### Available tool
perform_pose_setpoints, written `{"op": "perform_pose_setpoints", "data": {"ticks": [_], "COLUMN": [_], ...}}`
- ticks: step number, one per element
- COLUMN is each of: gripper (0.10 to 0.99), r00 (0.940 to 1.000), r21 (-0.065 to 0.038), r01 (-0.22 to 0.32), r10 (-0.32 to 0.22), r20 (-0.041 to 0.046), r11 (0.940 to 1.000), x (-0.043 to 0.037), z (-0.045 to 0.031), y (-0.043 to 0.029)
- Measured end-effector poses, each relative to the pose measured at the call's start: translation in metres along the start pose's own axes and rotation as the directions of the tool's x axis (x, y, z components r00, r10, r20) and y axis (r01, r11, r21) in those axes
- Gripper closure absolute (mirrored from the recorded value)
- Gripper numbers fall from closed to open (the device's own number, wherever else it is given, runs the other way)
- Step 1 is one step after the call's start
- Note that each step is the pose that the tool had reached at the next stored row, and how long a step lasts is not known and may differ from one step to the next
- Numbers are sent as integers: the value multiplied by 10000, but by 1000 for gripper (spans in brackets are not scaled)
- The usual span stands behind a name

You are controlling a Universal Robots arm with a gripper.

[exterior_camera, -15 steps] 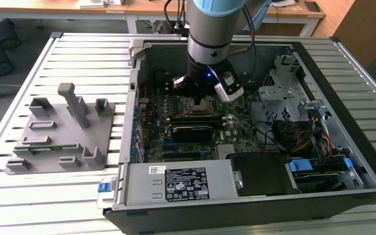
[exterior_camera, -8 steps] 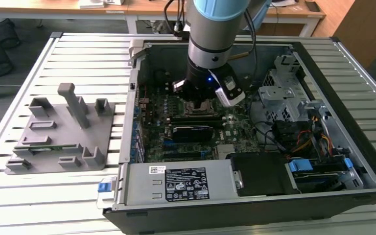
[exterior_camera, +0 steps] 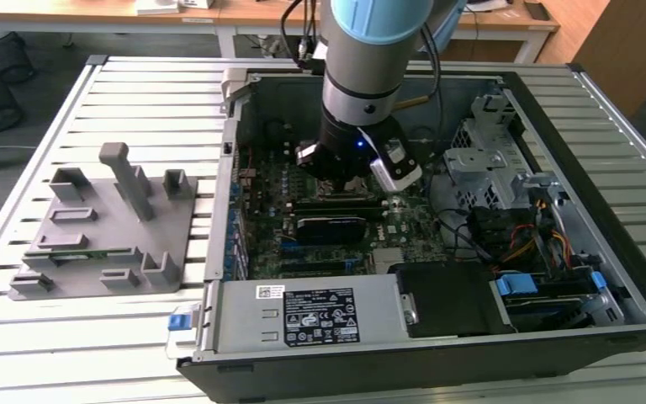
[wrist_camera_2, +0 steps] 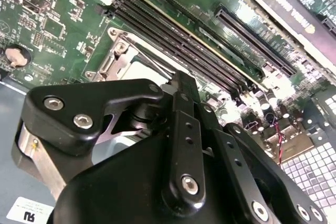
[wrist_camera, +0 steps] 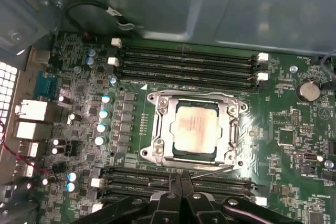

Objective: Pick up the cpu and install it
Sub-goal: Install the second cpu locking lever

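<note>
The cpu [wrist_camera: 195, 127], a flat square chip with a pale metal top, lies flat inside the motherboard's socket frame [wrist_camera: 157, 129] in the first wrist view. Nothing covers its top. My gripper [wrist_camera: 181, 182] hangs just beside the socket, its two black fingers pressed together with nothing between them. The tips are close to the thin wire lever [wrist_camera: 212, 170] that runs along that side of the socket. In the exterior view the gripper [exterior_camera: 352, 178] reaches down into the open computer case [exterior_camera: 548, 210] over the board. The gripper's black linkage hides most of the socket [wrist_camera_2: 113, 59] in the second wrist view.
Memory slots [wrist_camera: 184, 61] flank the socket on two sides, and a black rectangular module [exterior_camera: 329, 225] sits on the board below the arm. A power supply [exterior_camera: 300, 316], drive cage [exterior_camera: 486, 160] and cables [exterior_camera: 525, 244] crowd the case. A grey parts fixture [exterior_camera: 110, 227] stands on the slatted table.
</note>
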State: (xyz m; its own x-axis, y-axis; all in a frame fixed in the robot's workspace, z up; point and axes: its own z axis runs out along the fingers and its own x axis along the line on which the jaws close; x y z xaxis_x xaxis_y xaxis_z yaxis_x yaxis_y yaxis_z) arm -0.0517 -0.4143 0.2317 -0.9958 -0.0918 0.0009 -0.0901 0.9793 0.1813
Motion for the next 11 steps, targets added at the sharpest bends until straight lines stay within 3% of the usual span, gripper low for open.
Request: {"op": "perform_pose_setpoints", "data": {"ticks": [11], "gripper": [980], "r00": [10000], "r21": [-12], "r01": [-8], "r10": [8], "r20": [-47], "r11": [10000], "x": [45], "z": [135], "y": [-24]}}
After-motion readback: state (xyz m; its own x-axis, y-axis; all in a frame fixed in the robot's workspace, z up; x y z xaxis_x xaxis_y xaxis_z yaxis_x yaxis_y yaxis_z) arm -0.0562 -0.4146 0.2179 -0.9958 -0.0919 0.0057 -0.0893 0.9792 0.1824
